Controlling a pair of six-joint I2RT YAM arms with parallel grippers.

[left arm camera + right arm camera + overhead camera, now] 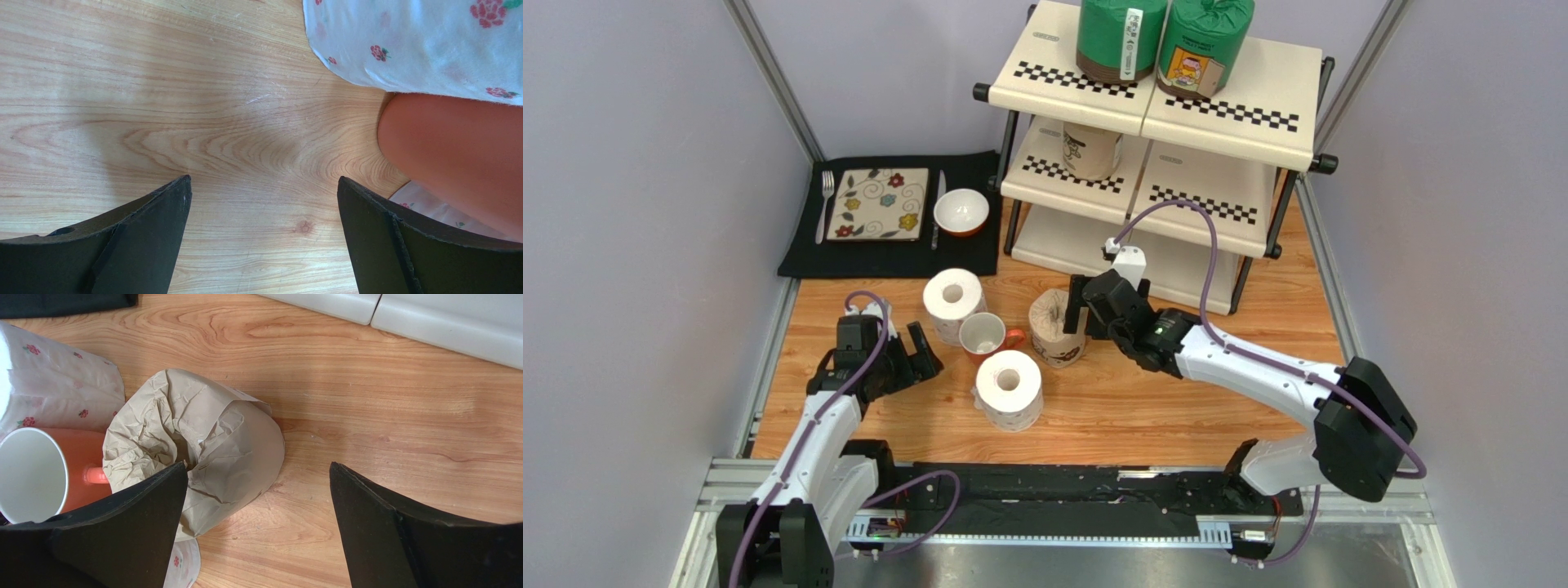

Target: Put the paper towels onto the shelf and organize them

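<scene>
Right claw (258, 468) gapes wide, holding nothing; the tan roll (196, 441) stands core-up on the worktop (399, 416) at its nine o'clock, partly under one finger; right arm nearer; left claw (264, 180) wide, empty; shelf (1210, 116) at twelve.

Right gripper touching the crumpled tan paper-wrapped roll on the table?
Cannot tell. In the right wrist view one finger of the right gripper overlaps the tan roll, hiding any gap; top view is no clearer.
</scene>
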